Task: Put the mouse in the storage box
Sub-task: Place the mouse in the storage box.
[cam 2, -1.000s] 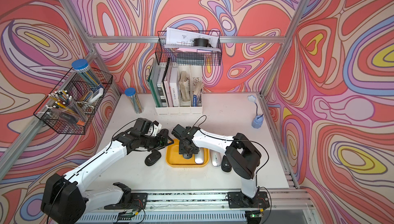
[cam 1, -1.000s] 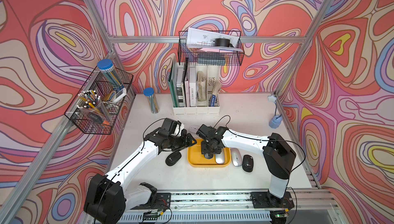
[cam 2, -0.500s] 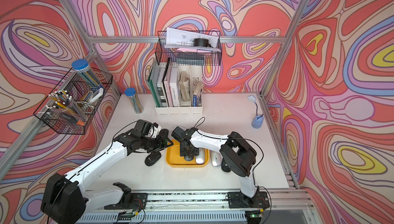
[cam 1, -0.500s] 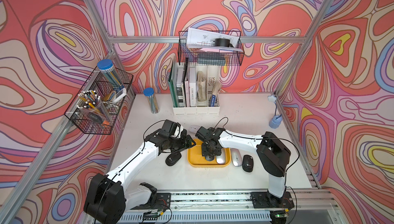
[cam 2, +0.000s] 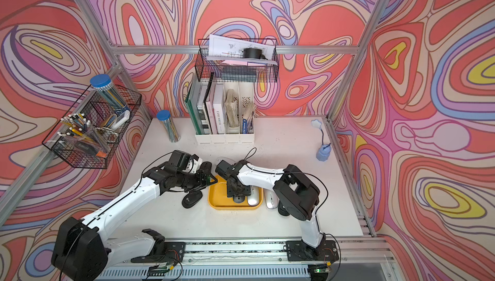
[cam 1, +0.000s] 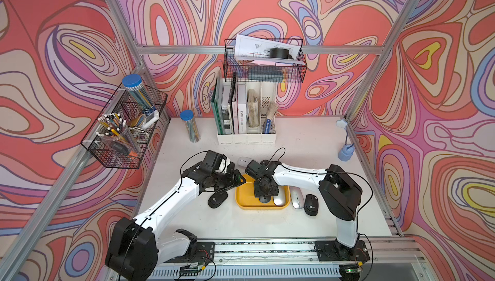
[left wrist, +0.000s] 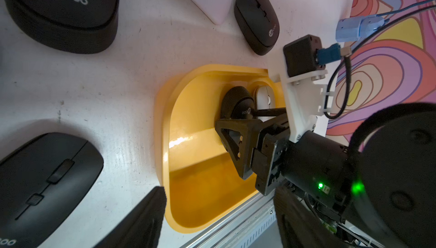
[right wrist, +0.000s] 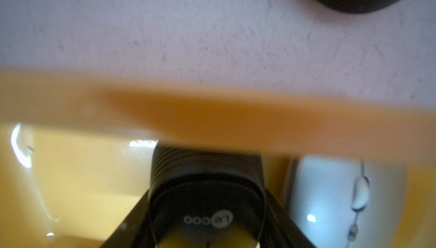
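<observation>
The storage box (cam 1: pixel 241 202) is a shallow yellow tray near the table's front; it shows in both top views (cam 2: pixel 214 200). My right gripper (cam 1: pixel 265 192) reaches down into it, shut on a black Lecoo mouse (cam 1: pixel 264 199). The right wrist view shows that mouse (right wrist: pixel 207 187) pinched between the fingers of my right gripper (right wrist: pixel 207 232), close to the tray wall (right wrist: pixel 212 117). A white mouse (right wrist: pixel 342 199) lies in the tray beside it. My left gripper (cam 1: pixel 237 180) hovers at the tray's far left corner, open and empty; in the left wrist view my left gripper (left wrist: pixel 219 223) faces the tray (left wrist: pixel 188 107) and the held mouse (left wrist: pixel 236 104).
A black mouse (cam 1: pixel 217 200) lies left of the tray. A silver mouse (cam 1: pixel 296 200) and a black mouse (cam 1: pixel 311 204) lie to its right, and a white mouse (cam 1: pixel 242 160) lies behind it. A white file holder (cam 1: pixel 246 132), a pencil tube (cam 1: pixel 190 127) and a blue lamp (cam 1: pixel 345 154) stand further back.
My right gripper has shifted a little toward the tray's front wall with the black mouse in it. The left gripper has stayed in place and its jaws have widened slightly.
</observation>
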Controlling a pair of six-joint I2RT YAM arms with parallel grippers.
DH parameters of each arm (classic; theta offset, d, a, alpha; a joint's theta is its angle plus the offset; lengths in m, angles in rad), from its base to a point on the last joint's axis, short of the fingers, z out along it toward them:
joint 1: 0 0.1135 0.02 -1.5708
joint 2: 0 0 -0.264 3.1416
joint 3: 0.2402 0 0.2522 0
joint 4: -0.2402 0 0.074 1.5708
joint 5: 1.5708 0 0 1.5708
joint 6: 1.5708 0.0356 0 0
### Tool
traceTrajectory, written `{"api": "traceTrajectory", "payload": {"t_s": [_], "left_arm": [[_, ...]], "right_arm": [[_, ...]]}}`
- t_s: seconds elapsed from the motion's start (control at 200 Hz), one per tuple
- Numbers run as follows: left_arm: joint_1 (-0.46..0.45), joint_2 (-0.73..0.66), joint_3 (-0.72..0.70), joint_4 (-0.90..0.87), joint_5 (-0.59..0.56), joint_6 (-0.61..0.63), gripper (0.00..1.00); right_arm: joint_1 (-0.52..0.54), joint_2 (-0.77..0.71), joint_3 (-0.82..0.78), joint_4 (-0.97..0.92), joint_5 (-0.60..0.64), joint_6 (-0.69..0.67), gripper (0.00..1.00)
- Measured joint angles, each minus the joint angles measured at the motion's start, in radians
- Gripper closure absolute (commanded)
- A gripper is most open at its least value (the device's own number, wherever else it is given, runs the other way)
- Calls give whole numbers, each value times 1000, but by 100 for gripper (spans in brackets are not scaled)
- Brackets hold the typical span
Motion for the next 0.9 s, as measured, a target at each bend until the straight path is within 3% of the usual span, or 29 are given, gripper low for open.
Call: {"api": "traceTrajectory", "payload": {"t_s": [0.3,0.901], "left_arm": [[0,32,0,-6,34,5,22],[1,6,110,-167,-132,63,9]], "right_arm": [[0,4,0,8,-2,-3,32],[7,-35,15,2,0,-19,25]]}}
